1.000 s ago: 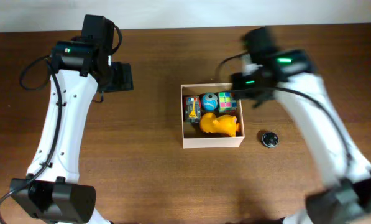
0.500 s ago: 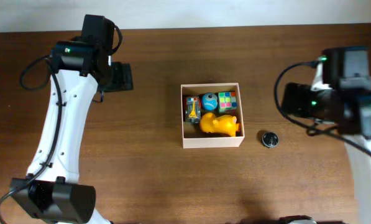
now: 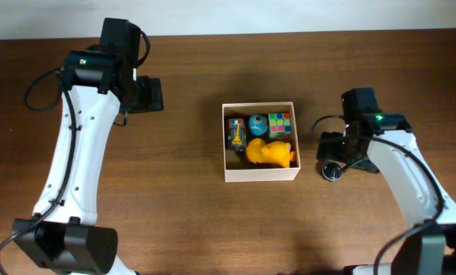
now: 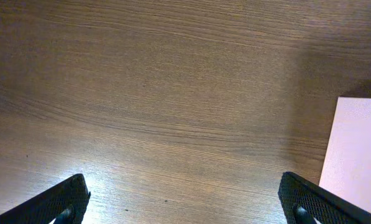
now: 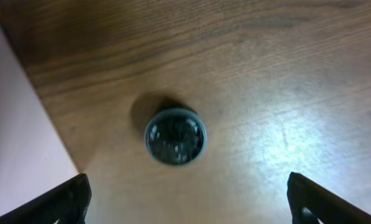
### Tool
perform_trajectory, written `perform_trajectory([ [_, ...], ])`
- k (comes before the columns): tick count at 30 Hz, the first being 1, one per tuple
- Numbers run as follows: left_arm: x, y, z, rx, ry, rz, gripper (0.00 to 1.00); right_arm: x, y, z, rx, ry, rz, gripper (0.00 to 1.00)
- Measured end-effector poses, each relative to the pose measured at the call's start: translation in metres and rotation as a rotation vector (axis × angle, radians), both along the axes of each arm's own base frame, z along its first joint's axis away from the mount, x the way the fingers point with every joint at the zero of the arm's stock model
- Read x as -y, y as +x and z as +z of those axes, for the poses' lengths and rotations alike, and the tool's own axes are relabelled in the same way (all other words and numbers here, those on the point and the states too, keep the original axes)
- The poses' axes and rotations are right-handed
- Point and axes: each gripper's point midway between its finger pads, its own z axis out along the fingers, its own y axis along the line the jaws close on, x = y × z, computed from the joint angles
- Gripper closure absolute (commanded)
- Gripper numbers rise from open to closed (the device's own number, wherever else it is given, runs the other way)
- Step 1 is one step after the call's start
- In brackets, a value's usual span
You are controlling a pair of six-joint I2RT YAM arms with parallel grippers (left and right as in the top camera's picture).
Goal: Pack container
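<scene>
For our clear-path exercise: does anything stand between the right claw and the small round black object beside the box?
Nothing visible does. The open right claw hangs straight above the round black object.

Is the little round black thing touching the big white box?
Apart. The right wrist view shows a strip of bare brown table between the small round black disc and the white cardboard box wall.
</scene>
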Motion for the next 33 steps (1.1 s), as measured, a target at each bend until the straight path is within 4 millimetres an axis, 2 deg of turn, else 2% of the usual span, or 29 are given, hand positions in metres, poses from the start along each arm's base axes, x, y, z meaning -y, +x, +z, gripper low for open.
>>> perform_trajectory([
  [4,0.0,0.0,0.0,0.0,0.0,0.0,0.01,0.0,0.009,-0.02,-0.005,0.002,-0.01,0.1],
  [12,0.0,0.0,0.0,0.0,0.0,0.0,0.01,-0.009,0.007,-0.056,-0.097,0.052,0.0,0.12],
  [21,0.0,0.0,0.0,0.0,0.0,0.0,0.01,-0.014,0.008,-0.06,-0.101,0.086,0.006,0.12],
  [28,0.0,0.0,0.0,0.0,0.0,0.0,0.01,-0.005,-0.003,-0.074,-0.118,0.099,-0.032,0.14],
  [33,0.0,0.0,0.0,0.0,0.0,0.0,0.01,0.001,-0.005,-0.079,-0.111,0.13,-0.065,0.2],
])
